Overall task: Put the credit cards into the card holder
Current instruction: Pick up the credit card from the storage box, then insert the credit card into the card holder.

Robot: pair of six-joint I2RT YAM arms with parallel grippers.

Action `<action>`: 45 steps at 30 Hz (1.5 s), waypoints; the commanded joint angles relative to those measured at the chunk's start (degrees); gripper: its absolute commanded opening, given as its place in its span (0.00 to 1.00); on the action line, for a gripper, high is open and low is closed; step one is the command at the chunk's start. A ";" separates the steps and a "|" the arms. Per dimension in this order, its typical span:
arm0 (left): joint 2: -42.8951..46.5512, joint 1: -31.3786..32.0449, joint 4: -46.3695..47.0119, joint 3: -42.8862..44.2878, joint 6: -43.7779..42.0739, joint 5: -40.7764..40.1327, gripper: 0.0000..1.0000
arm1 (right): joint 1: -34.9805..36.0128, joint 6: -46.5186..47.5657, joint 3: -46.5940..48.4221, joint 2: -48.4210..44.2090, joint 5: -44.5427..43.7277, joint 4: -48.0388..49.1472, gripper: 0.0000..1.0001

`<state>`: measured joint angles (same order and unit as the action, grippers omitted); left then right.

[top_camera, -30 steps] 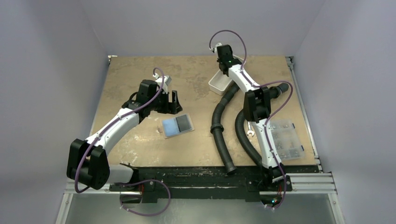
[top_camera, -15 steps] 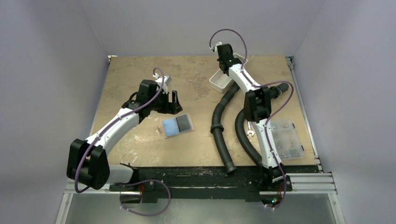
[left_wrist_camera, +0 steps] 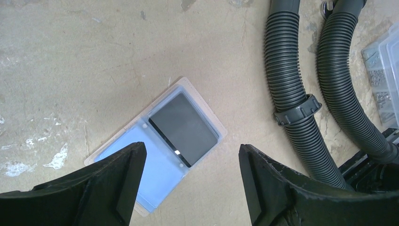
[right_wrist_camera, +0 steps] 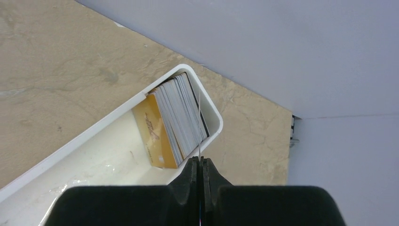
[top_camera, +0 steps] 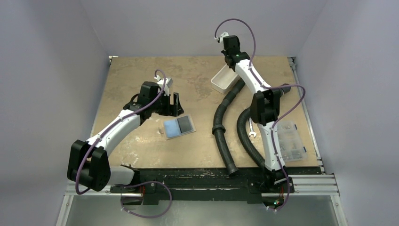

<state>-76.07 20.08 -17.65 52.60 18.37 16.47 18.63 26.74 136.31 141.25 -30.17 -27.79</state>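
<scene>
The tan card holder [top_camera: 179,126] lies open on the table, with a light blue card [left_wrist_camera: 155,165] in one pocket and a black card [left_wrist_camera: 186,127] in the other; its tan edge [left_wrist_camera: 190,83] shows around them. My left gripper [left_wrist_camera: 192,150] is open and empty just above it. My right gripper [right_wrist_camera: 200,161] is shut on a thin card seen edge-on [right_wrist_camera: 199,122], above the far end of the white tray [right_wrist_camera: 94,134]. In the tray stands a stack of cards [right_wrist_camera: 183,117] with an orange-tan card [right_wrist_camera: 153,127] at its front.
Two black corrugated hoses [top_camera: 220,127] lie curved between the arms, also in the left wrist view [left_wrist_camera: 287,80]. A clear compartment box [top_camera: 289,141] sits at the right, a small wrench [top_camera: 251,134] beside a hose. The back wall is close behind the tray.
My right gripper has risen up and back from the white tray, shut on a card. The left arm and the card holder have not moved.
</scene>
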 commanded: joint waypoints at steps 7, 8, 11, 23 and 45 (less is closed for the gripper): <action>0.23 -0.55 2.20 -0.76 0.37 0.48 0.77 | -0.39 -21.24 -6.15 -13.15 15.02 -4.52 0.00; -0.13 -0.91 1.98 -0.89 0.80 0.47 0.77 | -0.43 -24.98 -8.51 -15.45 18.33 -4.41 0.00; -1.28 -1.82 1.14 -1.14 2.89 0.25 0.74 | -0.53 -36.65 -18.75 -23.55 30.83 -1.58 0.00; -8.13 -7.33 3.66 -8.17 10.13 8.51 0.34 | 9.64 -59.71 -59.53 -37.70 66.25 23.90 0.00; -15.74 -7.33 -4.95 -7.04 7.04 -1.85 0.00 | 19.40 -63.99 -64.29 -28.16 63.35 29.81 0.00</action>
<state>-90.15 12.82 -21.04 45.58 26.85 19.66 37.50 -38.59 69.28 112.62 34.70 3.14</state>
